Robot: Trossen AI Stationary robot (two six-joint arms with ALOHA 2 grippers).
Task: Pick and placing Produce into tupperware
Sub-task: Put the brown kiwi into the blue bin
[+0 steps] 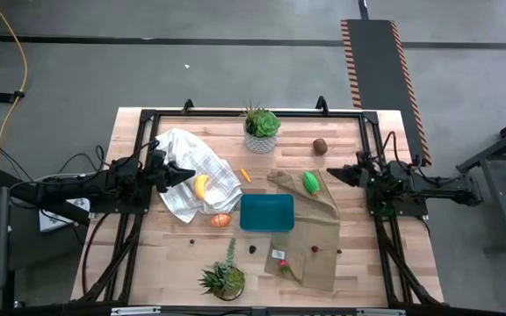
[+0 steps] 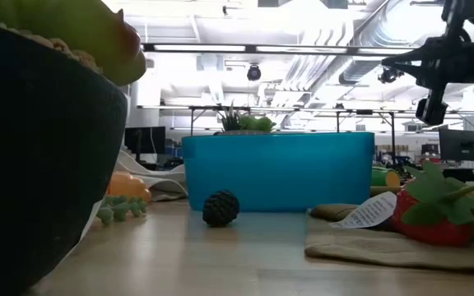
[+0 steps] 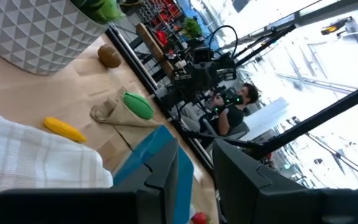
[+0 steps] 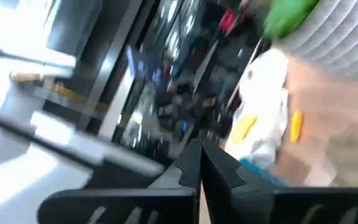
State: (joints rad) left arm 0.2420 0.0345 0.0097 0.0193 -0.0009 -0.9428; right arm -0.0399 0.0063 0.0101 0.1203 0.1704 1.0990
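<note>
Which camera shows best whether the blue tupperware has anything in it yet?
The high view: it looks straight down into the tupperware, and its floor shows bare. The low view gives only its outer wall, the left wrist view one corner, and the right wrist view a thin blurred edge.

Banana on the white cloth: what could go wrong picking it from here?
1. The banana lies on the rumpled white cloth, so the left gripper may snag fabric along with it.
2. The tupperware sits loose, partly on the tan cloth; a drop against its rim could shift it.
3. An orange piece sits near the path and may get knocked.
</note>
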